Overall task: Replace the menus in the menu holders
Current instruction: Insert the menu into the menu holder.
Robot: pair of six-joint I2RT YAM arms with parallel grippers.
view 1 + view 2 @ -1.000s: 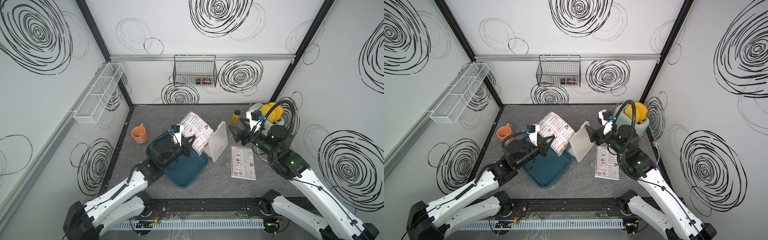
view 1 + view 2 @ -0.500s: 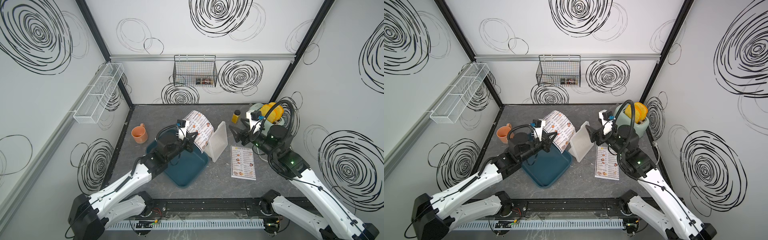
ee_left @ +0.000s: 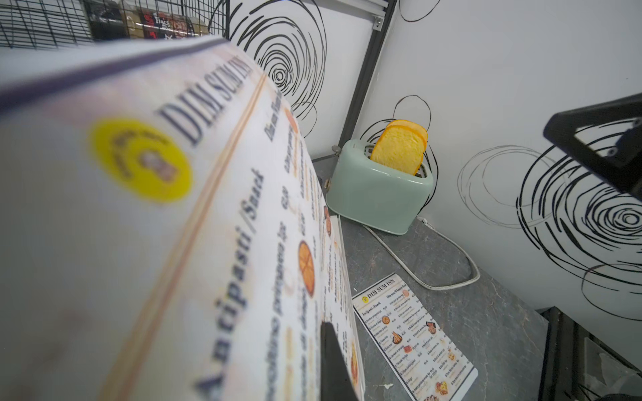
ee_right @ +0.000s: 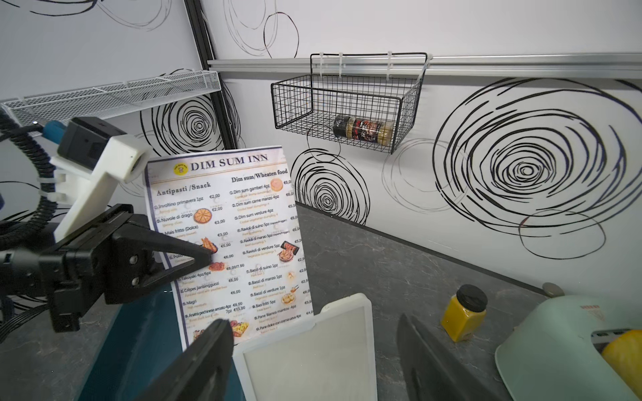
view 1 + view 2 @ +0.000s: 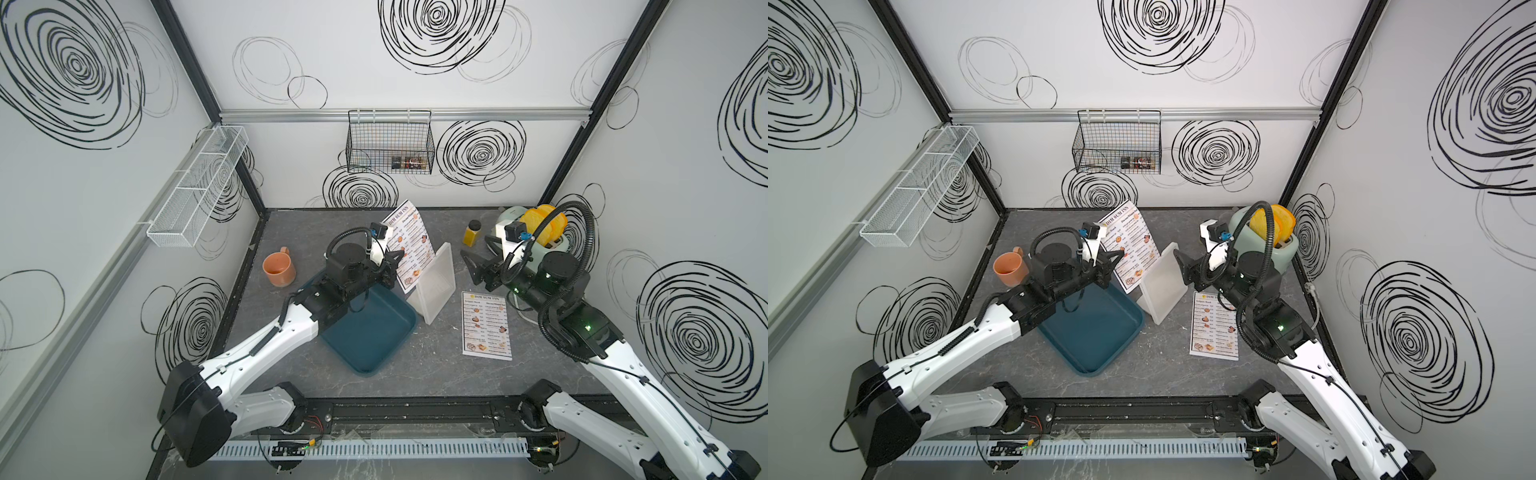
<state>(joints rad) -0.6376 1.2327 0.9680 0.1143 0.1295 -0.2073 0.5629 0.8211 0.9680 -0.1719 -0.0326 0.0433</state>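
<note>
**Left gripper lifts a menu beside the holder**

One menu (image 5: 409, 245) stands nearly upright in the air, pinched at its side edge by the left gripper (image 5: 395, 266), whose fingers are clenched on the sheet. Its lower end is just beside the upper rim of the holder (image 5: 434, 286), touching or tucked behind it; which one cannot be told. In the right wrist view the sheet (image 4: 229, 236) reads "DIM SUM INN" beside a yellow round logo, with column heads "Antipasti /Snack" and "Dim sum/Wheaten food", dish names such as "Involtino primavera 1pz", "Nuvole di drago", "Mais fritto (Dolce)", "Baozi di suino 1pz", and euro prices.

The holder leans back near the middle of the counter (image 5: 415, 374), its clear front blank in the right wrist view (image 4: 309, 354).

The second menu (image 5: 486, 324) lies flat on the counter toward the right edge, apart from the holder, same heading legible.

The right gripper (image 5: 471, 266) hovers just right of the holder with its fingers spread wide, grasping nothing.

A teal tray (image 5: 370, 332) lies left of the holder, under the left arm. An orange mug (image 5: 279, 268) stands near the left edge. In the back right corner sit a mint toaster (image 3: 378, 194) with a bread slice (image 3: 399, 145) and a yellow jar (image 5: 473, 232). A wire basket (image 5: 390, 141) on the back wall holds a dark-labelled jar, writing unreadable.
</note>
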